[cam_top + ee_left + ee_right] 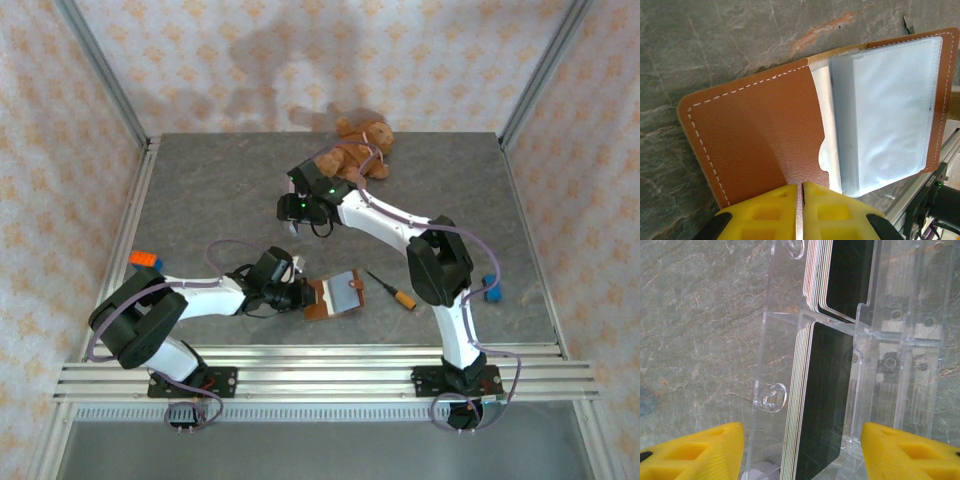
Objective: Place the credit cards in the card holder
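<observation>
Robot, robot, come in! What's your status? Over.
Left gripper shut on open card holder's edge. Right gripper open, straddling credit cards in clear rack. Holder pockets look empty. Screwdriver lies beside holder, apart.

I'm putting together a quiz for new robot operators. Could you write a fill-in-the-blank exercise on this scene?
1. The left gripper is ___ on the edge of the open brown card holder.
2. The right gripper, jaws ___, straddles the credit cards.
3. Those cards stand on edge in a ___ plastic rack.
4. The teddy bear lies at the ___ edge of the table.
Missing words: shut; open; clear; far.
</observation>
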